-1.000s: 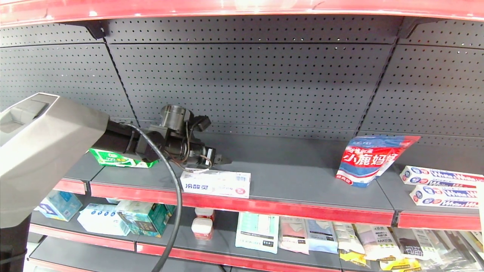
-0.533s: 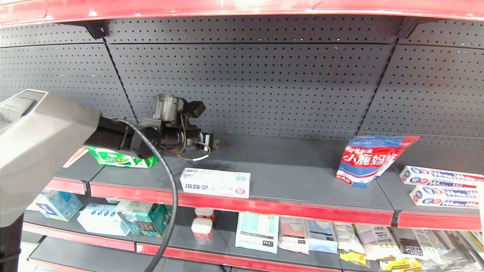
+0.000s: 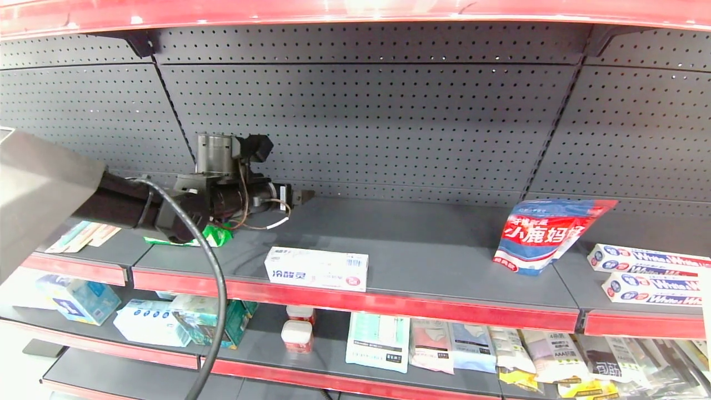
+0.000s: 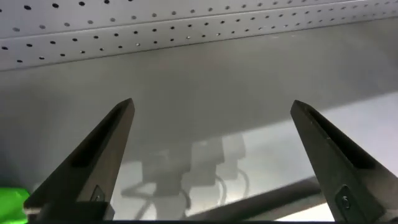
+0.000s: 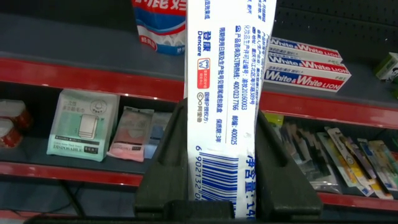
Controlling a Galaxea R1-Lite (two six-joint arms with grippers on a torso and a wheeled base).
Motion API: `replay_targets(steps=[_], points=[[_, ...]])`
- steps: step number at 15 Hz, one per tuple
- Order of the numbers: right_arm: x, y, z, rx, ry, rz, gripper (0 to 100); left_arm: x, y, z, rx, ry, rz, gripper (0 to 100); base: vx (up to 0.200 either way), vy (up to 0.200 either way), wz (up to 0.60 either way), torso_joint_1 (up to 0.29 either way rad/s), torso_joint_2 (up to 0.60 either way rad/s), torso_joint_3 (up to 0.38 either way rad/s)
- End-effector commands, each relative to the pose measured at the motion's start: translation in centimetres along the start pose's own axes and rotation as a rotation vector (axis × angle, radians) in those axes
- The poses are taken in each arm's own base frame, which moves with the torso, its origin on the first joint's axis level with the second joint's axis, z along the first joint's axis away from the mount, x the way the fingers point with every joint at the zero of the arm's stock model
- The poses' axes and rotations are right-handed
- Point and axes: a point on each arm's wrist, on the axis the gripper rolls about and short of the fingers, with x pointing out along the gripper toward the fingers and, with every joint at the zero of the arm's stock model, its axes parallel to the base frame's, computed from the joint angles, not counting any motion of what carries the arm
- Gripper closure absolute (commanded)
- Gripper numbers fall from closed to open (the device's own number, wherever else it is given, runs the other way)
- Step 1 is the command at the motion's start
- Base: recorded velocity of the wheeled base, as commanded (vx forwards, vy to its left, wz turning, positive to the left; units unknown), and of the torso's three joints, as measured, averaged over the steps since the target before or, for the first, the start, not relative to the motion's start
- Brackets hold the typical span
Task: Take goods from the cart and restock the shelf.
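The grey shelf (image 3: 433,244) with its red front edge carries everything. Over its left part hangs the left end effector (image 3: 303,195), fingers (image 4: 99,162) spread wide with nothing between them; a white box (image 3: 316,269) lies flat at the shelf's front edge, near it and lower, apart from the fingers. The right end effector (image 5: 224,174) is clamped on a long white carton (image 5: 227,87) with blue print and a barcode, which sticks out lengthwise from between its fingers toward the shelf's right part. Past that carton a red-and-blue pouch (image 3: 547,233) stands on the shelf, two flat toothpaste boxes (image 3: 647,258) just beside it. A green pack (image 3: 216,236) lies partly hidden behind the left arm (image 3: 128,205)
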Motion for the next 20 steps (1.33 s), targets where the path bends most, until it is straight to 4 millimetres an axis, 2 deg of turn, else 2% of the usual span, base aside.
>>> replay_targets(steps=[1, 4, 6, 10, 11, 13, 14, 17, 18, 19, 20], points=[[0.0, 0.0, 0.0, 0.002, 0.005, 0.001, 100, -2.5, -0.2, -0.7, -0.002, -0.034, 0.034, 0, 0.0, 0.0, 0.0, 0.0, 0.0, 0.0], [0.1, 0.0, 0.0, 0.003, 0.025, 0.003, 100, -5.0, -0.1, -0.1, -0.001, -0.135, 0.096, 0, 0.0, 0.0, 0.0, 0.0, 0.0, 0.0], [0.1, 0.0, 0.0, 0.001, 0.023, 0.004, 100, -8.3, -0.7, 0.0, 0.007, -0.193, 0.102, 0, 0.0, 0.0, 0.0, 0.0, 0.0, 0.0], [0.2, 0.0, 0.0, 0.002, 0.034, 0.0, 100, -14.6, -1.8, 1.4, 0.03, -0.324, 0.101, 0, 0.0, 0.0, 0.0, 0.0, 0.0, 0.0], [0.1, -0.1, 0.5, -0.019, 0.016, 0.005, 100, -17.7, -2.4, 1.8, 0.036, -0.38, 0.101, 0, 0.0, 0.0, 0.0, 0.0, 0.0, 0.0], [0.2, -0.7, 3.8, -0.026, -0.013, 0.006, 100, -20.5, -2.8, 1.0, 0.062, -0.406, 0.128, 0, 0.0, 0.0, 0.0, 0.0, 0.0, 0.0], [0.3, -0.9, 5.3, -0.028, -0.022, 0.001, 100, -22.5, -3.1, -0.3, 0.11, -0.412, 0.163, 0, 0.0, 0.0, 0.0, 0.0, 0.0, 0.0], [0.5, -0.9, 4.9, -0.053, 0.005, 0.016, 100, -26.1, -3.5, -3.3, 0.119, -0.421, 0.199, 0, 0.0, 0.0, 0.0, 0.0, 0.0, 0.0], [0.6, -0.9, 5.0, -0.054, 0.002, 0.017, 100, -26.6, -3.6, -3.8, 0.119, -0.422, 0.197, 0, 0.0, 0.0, 0.0, 0.0, 0.0, 0.0], [0.6, -1.0, 5.5, -0.059, -0.004, 0.039, 100, -28.9, -3.9, -5.5, 0.127, -0.449, 0.18, 0, 0.0, 0.0, 0.0, 0.0, 0.0, 0.0], [0.7, -1.0, 5.4, -0.06, -0.002, 0.052, 100, -30.2, -4.2, -6.6, 0.133, -0.45, 0.166, 0, 0.0, 0.0, 0.0, 0.0, 0.0, 0.0]])
